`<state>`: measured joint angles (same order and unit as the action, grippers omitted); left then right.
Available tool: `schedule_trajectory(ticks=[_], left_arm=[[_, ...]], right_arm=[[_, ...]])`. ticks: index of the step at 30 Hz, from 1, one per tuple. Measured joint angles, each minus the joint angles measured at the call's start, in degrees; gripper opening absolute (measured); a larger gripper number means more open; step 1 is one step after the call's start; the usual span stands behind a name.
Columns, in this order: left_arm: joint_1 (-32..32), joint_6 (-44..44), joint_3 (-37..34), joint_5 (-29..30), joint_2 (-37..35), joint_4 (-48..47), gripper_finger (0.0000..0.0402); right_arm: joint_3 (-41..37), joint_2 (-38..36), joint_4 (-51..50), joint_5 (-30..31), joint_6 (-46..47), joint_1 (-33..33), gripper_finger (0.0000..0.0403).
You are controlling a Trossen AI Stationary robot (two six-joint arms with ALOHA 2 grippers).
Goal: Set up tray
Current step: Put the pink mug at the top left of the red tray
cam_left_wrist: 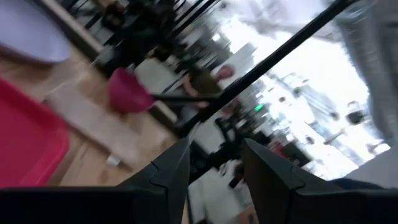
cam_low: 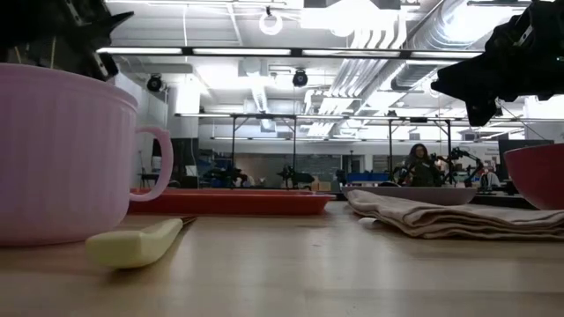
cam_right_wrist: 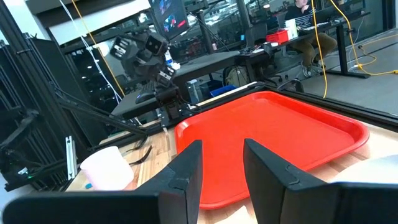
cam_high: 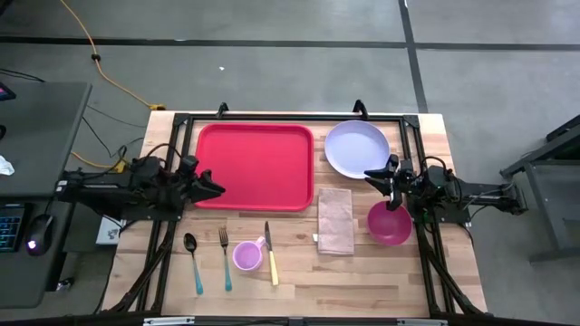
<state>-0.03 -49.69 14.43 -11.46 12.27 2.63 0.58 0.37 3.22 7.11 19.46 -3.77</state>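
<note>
The red tray (cam_high: pixel 254 166) lies flat on the far left part of the table, with nothing on it. My left gripper (cam_high: pixel 217 188) hovers open over the tray's near left edge, and its wrist view (cam_left_wrist: pixel 214 168) looks across the tray (cam_left_wrist: pixel 25 143) at the right side of the table. My right gripper (cam_high: pixel 370 176) is open above the near rim of the lavender plate (cam_high: pixel 357 148), facing the tray (cam_right_wrist: pixel 267 137). In the low view both arms hang high above the table, and the tray (cam_low: pixel 229 202) sits on the wood behind the pink cup (cam_low: pixel 62 150).
A magenta bowl (cam_high: pixel 390 223) sits under the right arm, with a folded tan napkin (cam_high: pixel 334 220) to its left. Along the near edge lie a spoon (cam_high: pixel 193 263), a fork (cam_high: pixel 224 258), the pink cup (cam_high: pixel 246 255) and a yellow-handled knife (cam_high: pixel 271 255). A black frame borders the table.
</note>
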Motion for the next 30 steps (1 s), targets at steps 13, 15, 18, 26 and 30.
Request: schedule_trajectory(ticks=[13, 15, 18, 26, 30], left_arm=[[0.0, -0.23, 20.44, -7.38, 25.9, -16.09, 0.0179], [0.0, -0.85, 22.84, -9.61, 29.0, -16.94, 0.0179], [0.0, -1.62, 26.41, -13.19, 32.87, -18.83, 0.0179], [-5.36, -2.24, 34.99, -13.28, 39.25, -31.58, 0.0179], [-9.7, -3.57, 37.48, -8.44, 40.59, -37.07, 0.0179]], right_arm=[[0.04, 0.0, 0.0, 1.2, -0.41, 0.02, 0.0094], [0.09, 0.0, 0.02, 2.22, -0.43, 0.01, 0.0094], [0.11, 0.01, 0.06, 3.37, -0.43, 0.02, 0.0094], [0.13, 0.01, 0.15, 5.39, -0.43, 0.01, 0.0094], [0.13, -0.01, 0.13, 5.4, -0.43, 0.01, 0.0094]])
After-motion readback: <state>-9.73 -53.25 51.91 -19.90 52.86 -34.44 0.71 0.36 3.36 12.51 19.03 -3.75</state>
